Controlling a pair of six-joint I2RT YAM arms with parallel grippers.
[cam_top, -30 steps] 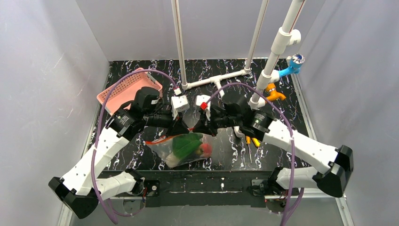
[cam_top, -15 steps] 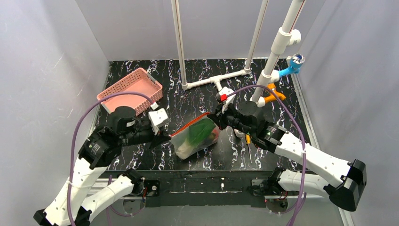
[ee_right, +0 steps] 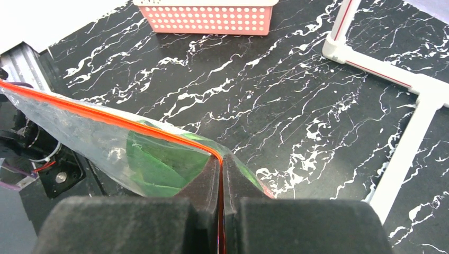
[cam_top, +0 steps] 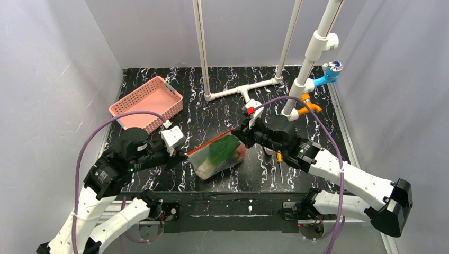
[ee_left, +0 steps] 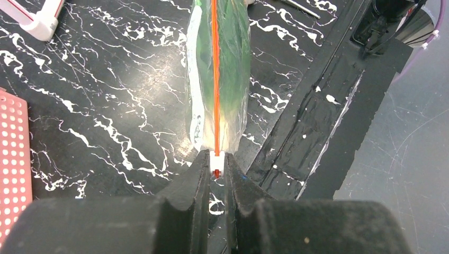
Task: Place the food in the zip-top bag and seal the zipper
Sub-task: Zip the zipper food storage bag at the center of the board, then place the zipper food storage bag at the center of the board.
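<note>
Pulled apart since a second ago: the two sets of jaws, then almost meeting over the bag, now sit at opposite ends of its top edge, the left arm swung back toward 8 o'clock.

Left jaws: nearly closed, pinching the small white slider tab (ee_left: 215, 159) at the 8 o'clock end of the thin red-orange zipper strip (ee_left: 215, 79).

Right jaws: fully closed, clamped on the strip's 2 o'clock end.

Between them the strip runs taut and, in both wrist views, reads as one unbroken line.

Clear crinkly zip-top bag (cam_top: 210, 165) hangs below it just toward 6 o'clock of centre, bottom clear of the black marbled tabletop (cam_top: 227, 106).

Food is inside: green-leaved bok choy (cam_top: 222, 149) plain, a red-orange patch (cam_top: 239, 152) beside it, probably the tomato; other pieces not made out.

Pink perforated plastic basket (cam_top: 153, 100) stands at 10 o'clock, well apart.

Step in hand, as judged: the sealing stroke, at or close to its end. Next calls for confirming the slider is fully home, then easing tension, lowering the bag and letting go without tipping it.
</note>
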